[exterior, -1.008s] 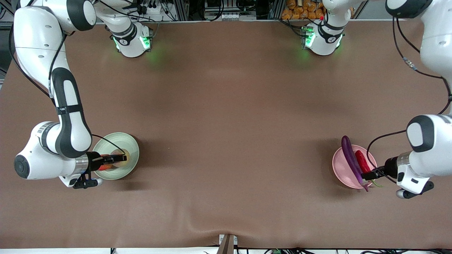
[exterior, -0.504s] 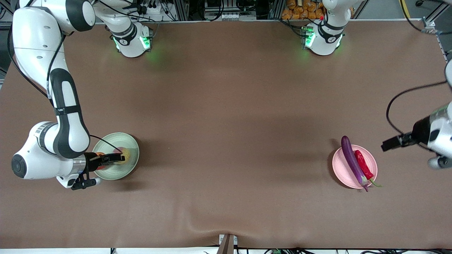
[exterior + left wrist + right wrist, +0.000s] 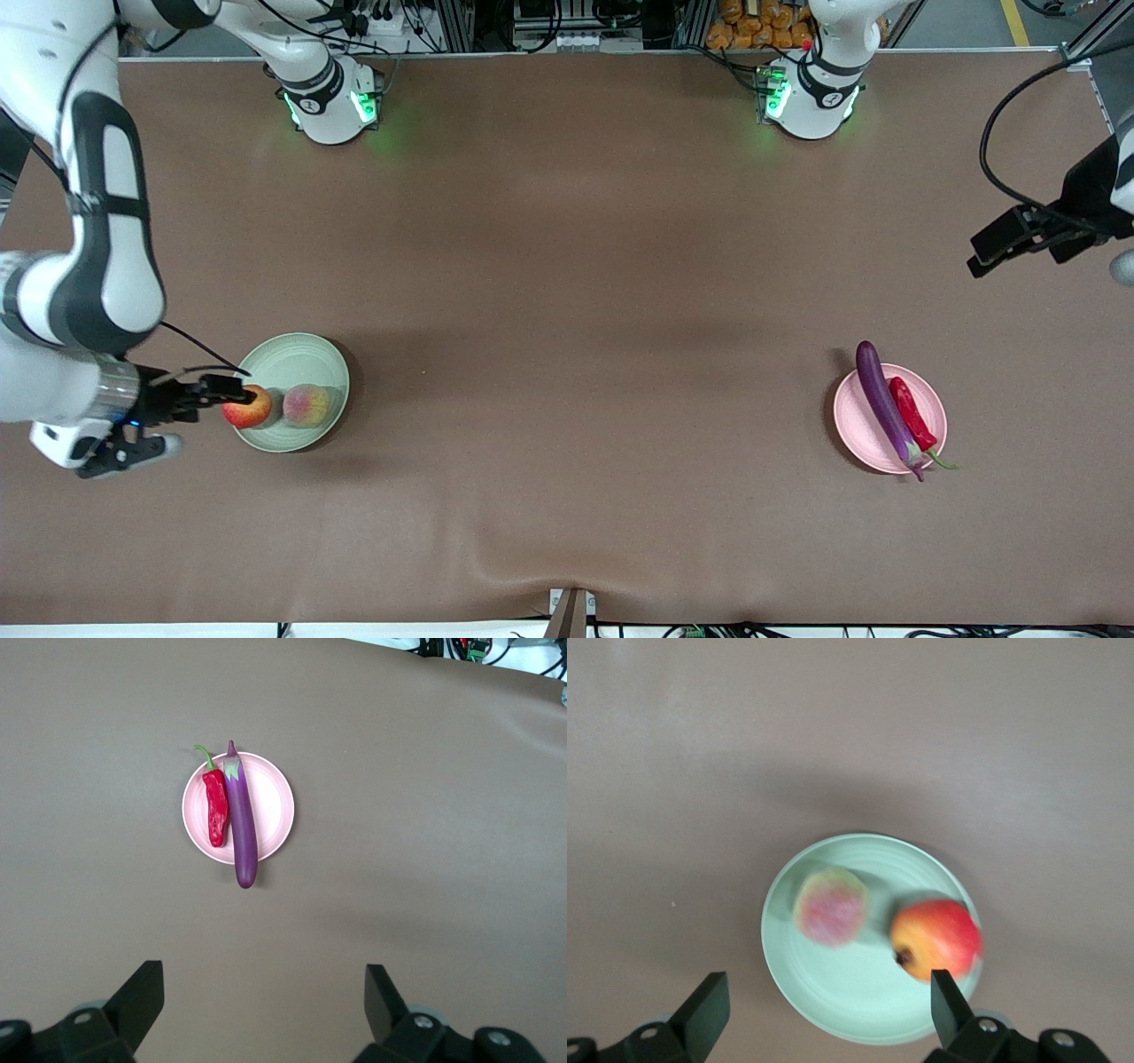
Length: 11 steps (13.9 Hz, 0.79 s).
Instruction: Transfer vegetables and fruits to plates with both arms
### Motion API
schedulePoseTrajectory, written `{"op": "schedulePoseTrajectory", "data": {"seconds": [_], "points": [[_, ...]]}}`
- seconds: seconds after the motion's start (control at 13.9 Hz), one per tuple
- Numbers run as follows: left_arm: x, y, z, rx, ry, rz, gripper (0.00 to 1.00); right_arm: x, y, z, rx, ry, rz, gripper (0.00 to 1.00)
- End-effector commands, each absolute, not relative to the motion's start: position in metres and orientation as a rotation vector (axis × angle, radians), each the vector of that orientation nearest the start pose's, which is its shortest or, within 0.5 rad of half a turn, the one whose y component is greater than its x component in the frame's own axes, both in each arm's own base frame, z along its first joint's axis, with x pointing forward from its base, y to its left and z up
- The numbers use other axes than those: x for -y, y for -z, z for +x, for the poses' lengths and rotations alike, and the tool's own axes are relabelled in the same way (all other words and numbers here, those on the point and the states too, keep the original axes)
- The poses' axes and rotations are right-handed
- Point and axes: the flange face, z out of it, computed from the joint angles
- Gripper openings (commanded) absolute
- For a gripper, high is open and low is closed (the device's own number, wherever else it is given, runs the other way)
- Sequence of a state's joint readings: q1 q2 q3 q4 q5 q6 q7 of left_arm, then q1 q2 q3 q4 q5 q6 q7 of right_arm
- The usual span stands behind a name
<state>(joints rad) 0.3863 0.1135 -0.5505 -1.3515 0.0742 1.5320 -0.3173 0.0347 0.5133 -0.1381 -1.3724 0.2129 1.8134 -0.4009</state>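
The pale green plate holds the pinkish peach and the red-orange fruit, side by side. My right gripper hangs open and empty over that plate's edge, by the red-orange fruit. The pale pink plate carries the purple eggplant and the red chili; the eggplant's ends overhang the rim. My left gripper is open, empty and high over bare table at the left arm's end, well away from the pink plate.
A brown cloth covers the table, with a raised fold near the front edge. Both green-lit bases stand at the back edge, with cables and orange items past them.
My right gripper has opened and pulled back off the green plate, leaving both fruits uncovered. My left arm has lifted away from the pink plate, up and toward the table's end.
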Motion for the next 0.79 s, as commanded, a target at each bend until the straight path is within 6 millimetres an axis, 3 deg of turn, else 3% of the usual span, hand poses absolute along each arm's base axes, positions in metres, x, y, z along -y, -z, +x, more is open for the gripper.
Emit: {"op": "schedulePoseTrajectory", "data": {"seconds": [0.0,0.14,0.36,0.58,0.72], "points": [[0.081,-0.668,0.561,0.203,0.072,-3.140,1.00,0.058,-0.471,0.645,0.390,-0.030,-3.055,1.00],[0.073,-0.664,0.556,0.230,-0.016,-3.155,1.00,0.064,-0.504,0.616,0.329,-0.006,-3.059,1.00],[0.070,-0.657,0.539,0.218,-0.086,-3.126,1.00,0.060,-0.538,0.585,0.110,-0.103,-3.083,1.00],[0.061,-0.645,0.512,0.221,-0.021,-3.130,1.00,0.043,-0.560,0.568,0.042,-0.141,-3.077,1.00],[0.061,-0.656,0.512,0.210,0.015,-3.134,1.00,0.041,-0.574,0.556,-0.002,-0.160,-3.078,1.00]]}}
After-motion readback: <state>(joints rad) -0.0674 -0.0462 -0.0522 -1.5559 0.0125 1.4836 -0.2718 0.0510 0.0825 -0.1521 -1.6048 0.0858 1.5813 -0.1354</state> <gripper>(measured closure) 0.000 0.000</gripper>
